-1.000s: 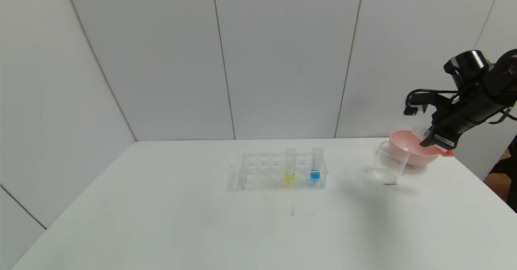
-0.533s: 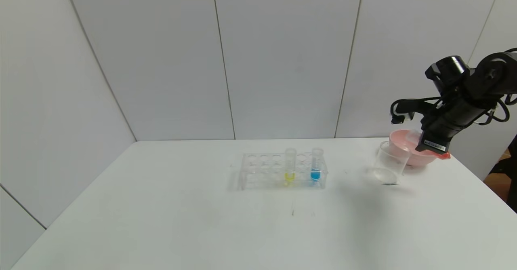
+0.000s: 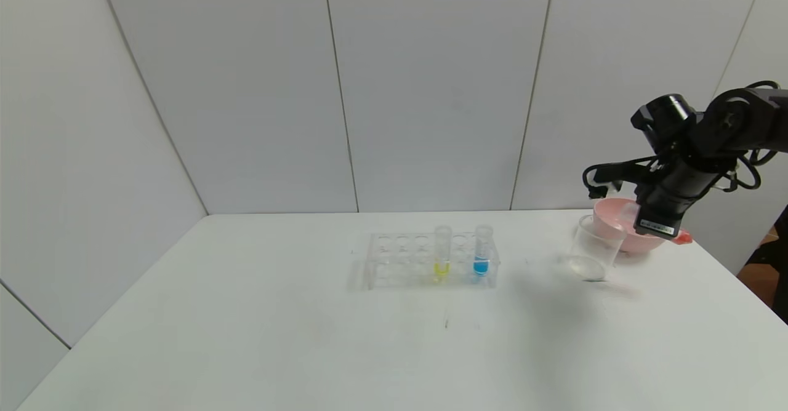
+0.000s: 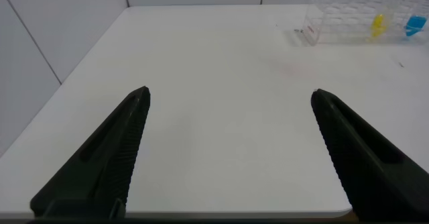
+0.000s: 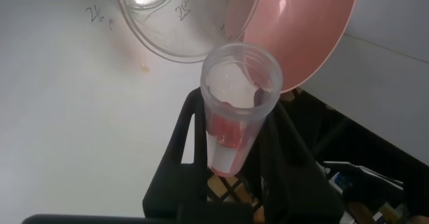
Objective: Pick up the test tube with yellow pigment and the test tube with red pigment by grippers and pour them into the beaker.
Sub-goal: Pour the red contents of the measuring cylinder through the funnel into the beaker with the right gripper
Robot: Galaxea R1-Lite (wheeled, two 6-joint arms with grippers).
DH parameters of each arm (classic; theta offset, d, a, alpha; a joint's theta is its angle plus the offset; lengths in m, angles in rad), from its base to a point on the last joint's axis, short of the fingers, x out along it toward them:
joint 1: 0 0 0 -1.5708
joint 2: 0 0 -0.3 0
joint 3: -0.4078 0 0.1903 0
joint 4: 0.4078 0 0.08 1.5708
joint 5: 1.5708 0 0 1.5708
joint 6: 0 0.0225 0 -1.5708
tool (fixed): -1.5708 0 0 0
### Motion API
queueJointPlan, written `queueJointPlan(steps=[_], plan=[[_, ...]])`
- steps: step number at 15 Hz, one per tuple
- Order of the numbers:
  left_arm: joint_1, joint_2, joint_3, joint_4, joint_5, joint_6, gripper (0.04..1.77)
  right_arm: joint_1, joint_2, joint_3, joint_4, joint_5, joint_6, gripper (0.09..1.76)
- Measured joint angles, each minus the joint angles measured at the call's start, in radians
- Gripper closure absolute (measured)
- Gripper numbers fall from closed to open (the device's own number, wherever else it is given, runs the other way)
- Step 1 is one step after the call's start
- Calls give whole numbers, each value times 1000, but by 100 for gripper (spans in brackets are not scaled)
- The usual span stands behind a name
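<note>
White surface (image 3: pixel 308 337) carries my clear beaker (image 3: pixel 592 248) beside a pink bowl (image 3: pixel 622 229). My right gripper (image 5: pixel 231 160) pinches the test tube with red pigment (image 5: pixel 234 103), tilted above them; left gripper (image 4: pixel 228 150) fingers spread. The test tube with yellow pigment (image 3: pixel 442 252) stands racked.

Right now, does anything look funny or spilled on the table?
No spill shows. One odd thing: the test tube with red pigment is out of the rack, lying tilted in the shut right tool above the pink bowl, beside the beaker. The yellow tube and blue tube stand upright.
</note>
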Motion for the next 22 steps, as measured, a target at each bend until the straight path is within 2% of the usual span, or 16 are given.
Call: queueJointPlan(steps=[7,11,20,22], plan=[[0,0,0,0,0,0,9,16,11,0,11,-96,-8,134],[0,0,0,0,0,0,9,24,15,0,7,-115,-13,134],[0,0,0,0,0,0,9,66,31,0,-3,-297,-33,134],[0,0,0,0,0,0,9,73,38,0,-16,-309,-34,134]])
